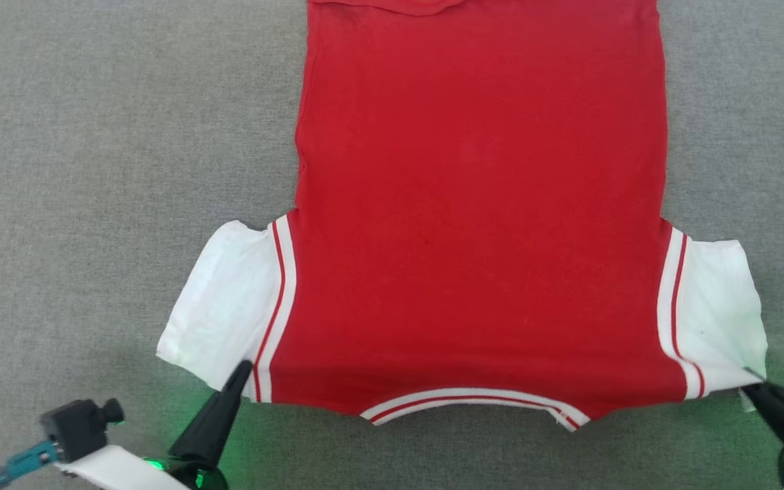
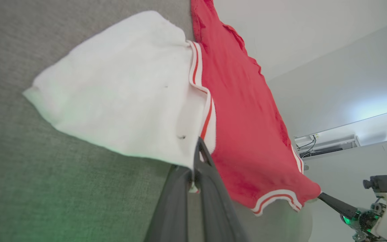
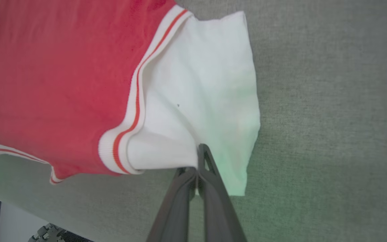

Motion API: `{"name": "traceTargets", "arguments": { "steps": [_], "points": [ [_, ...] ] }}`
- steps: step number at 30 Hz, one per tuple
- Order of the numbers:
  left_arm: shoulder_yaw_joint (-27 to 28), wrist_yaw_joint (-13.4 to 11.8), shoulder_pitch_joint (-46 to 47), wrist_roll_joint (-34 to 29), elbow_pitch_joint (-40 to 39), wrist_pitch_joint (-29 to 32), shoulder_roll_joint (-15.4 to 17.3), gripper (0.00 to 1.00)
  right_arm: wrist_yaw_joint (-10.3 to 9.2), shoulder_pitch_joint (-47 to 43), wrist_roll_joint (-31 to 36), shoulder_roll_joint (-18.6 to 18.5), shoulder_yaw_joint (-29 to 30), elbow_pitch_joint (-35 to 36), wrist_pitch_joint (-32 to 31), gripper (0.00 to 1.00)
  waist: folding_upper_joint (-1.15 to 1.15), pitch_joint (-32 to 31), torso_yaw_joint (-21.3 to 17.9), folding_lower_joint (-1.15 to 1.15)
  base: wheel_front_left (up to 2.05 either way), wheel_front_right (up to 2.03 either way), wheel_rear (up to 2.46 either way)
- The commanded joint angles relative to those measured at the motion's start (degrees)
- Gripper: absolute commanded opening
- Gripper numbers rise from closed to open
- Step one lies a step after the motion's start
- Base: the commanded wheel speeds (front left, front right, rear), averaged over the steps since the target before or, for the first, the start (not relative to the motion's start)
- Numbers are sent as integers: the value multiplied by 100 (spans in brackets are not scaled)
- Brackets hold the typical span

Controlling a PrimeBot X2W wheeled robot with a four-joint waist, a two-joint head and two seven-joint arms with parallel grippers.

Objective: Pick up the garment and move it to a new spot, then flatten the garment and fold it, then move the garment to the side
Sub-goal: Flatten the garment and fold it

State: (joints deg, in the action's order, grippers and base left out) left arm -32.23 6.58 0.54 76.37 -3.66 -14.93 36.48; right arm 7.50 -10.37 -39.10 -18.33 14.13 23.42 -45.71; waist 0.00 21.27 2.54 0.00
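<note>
The red garment (image 1: 480,204) lies spread flat on the grey cloth surface, collar end toward me and white sleeves out to both sides. My left gripper (image 1: 242,371) is shut on the near edge of the left white sleeve (image 2: 123,90), beside the red-and-white stripe trim. My right gripper (image 1: 754,381) is shut on the near corner of the right white sleeve (image 3: 200,101). In each wrist view the two dark fingers (image 3: 200,188) meet with white fabric pinched between them. The garment's far hem runs out of the head view at the top.
Grey fabric surface (image 1: 92,170) extends on both sides of the garment. A small dark camera on a white mount (image 1: 79,425) sits at the lower left. The left wrist view also shows pale walls (image 2: 331,50) and the right arm (image 2: 364,215).
</note>
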Motion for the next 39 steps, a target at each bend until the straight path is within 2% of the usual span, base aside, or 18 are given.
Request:
{"name": "traceTargets", "arguments": {
  "steps": [1,10,16,17,18,23,27,31,35,39],
  "points": [
    [-84,7,158,-111,326,-26,-144,0,-3,112,142,-47,-137,-342,-41,0,0,-1,19,0,0,0,0],
    [-264,70,560,-127,1287,-19,-706,0,-3,233,405,-29,-688,-1462,250,0,0,62,130,0,0,0,0],
    [-355,88,727,-145,1589,-8,-843,0,-4,388,408,-84,-961,-1789,467,0,0,129,133,0,0,0,0],
    [-360,85,756,-125,1569,-9,-856,0,-4,413,362,-97,-994,-1768,503,45,0,136,130,0,0,0,0],
    [-356,86,777,-97,1526,-10,-855,0,-4,469,301,-87,-968,-1717,564,100,0,141,125,0,0,0,0],
    [-309,89,744,-80,1292,-15,-751,0,-17,468,50,-311,-614,-1117,482,100,0,163,125,0,0,0,0],
    [-289,91,715,-211,1081,-18,-745,0,-2,358,-124,-630,-39,-281,38,100,0,175,209,0,0,0,0],
    [-304,91,761,-368,892,-20,-804,0,-2,792,-397,-934,630,341,-491,100,0,274,360,0,0,0,0],
    [-490,92,932,-506,774,-8,-852,0,-2,1763,-359,-1311,941,96,-794,100,0,439,613,0,0,0,0],
    [-668,92,1199,-591,640,-2,-884,0,-2,3039,-181,-1730,655,-739,-988,100,0,698,866,0,0,0,0]
  ]
}}
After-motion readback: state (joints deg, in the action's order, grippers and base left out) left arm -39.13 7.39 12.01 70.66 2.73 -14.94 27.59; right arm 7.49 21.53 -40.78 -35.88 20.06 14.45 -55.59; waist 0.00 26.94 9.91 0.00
